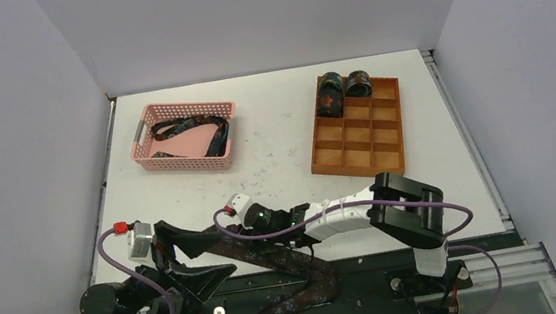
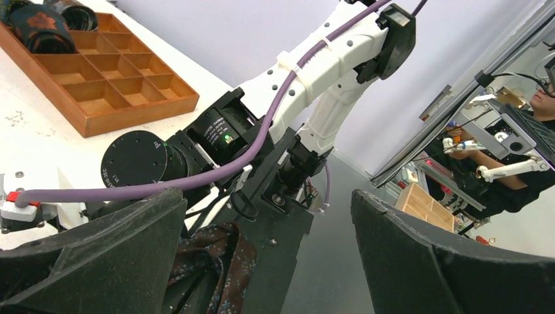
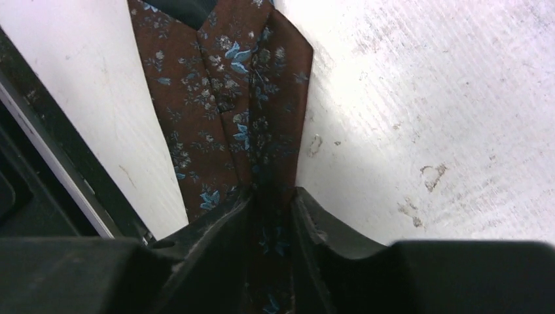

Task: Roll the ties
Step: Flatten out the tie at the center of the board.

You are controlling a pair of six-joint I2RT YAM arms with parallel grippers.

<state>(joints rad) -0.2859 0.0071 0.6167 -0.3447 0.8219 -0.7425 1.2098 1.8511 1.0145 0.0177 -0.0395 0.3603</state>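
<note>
**Right gripper** [image 3: 271, 196]: the black jaws stand nearly together and pinch a fold of the long brown fabric necktie with small blue flowers [image 3: 229, 98]. In the wrist view the necktie's long axis runs straight out from the fingers. From above it lies slantwise, nearer than the orange wooden divided tray [image 1: 377, 137] and to its left, and trails over the near edge of the white table [image 1: 280, 135].

**Left gripper** [image 2: 267, 196]: the jaws are spread wide with nothing between them. It sits farther left of the tray than the necktie.

**Writing**: a white-printed label on the black motor housing [image 2: 216, 131] is too small to read.

**Other items**: three rolled dark patterned ties [image 1: 330, 94] stand in the tray's far-left compartments. A pink plastic mesh basket [image 1: 183, 162], well left of the tray, holds loose dark ties [image 1: 194, 125].
</note>
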